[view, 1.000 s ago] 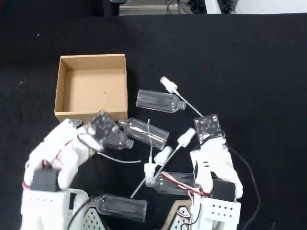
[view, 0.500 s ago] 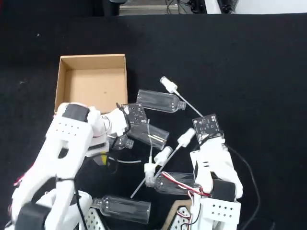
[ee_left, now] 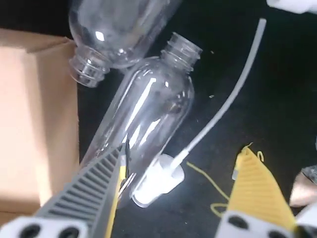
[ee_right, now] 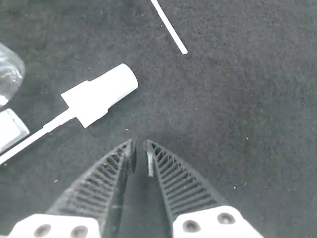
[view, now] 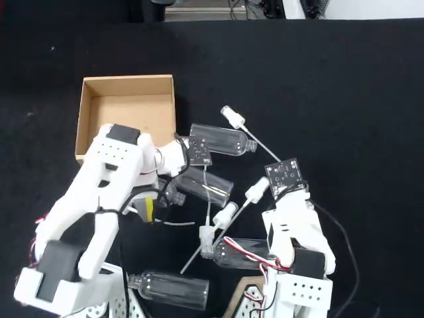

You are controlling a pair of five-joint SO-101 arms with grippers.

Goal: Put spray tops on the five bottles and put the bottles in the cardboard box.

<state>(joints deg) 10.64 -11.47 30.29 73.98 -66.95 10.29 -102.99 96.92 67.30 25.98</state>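
Black table [view: 344, 79], left gripper [ee_left: 183, 151] wide open over a clear bottle [ee_left: 143, 114] beside cardboard box [view: 128, 79], right gripper [ee_right: 140, 156] closed, empty.

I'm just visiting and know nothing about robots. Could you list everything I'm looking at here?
cardboard box: one, brown, open-topped, on the table's left side.
bottles: five, clear, lying on the table right of and nearer than the box; none in it.
spray tops: five, white with long thin tubes, loose among the bottles.
table: one, black.
left arm: one, white, bent over the bottles beside the box; left gripper open, around a spray top's head and a bottle's base.
right arm: one, white, at the near edge; right gripper shut, low over bare table next to a spray top.
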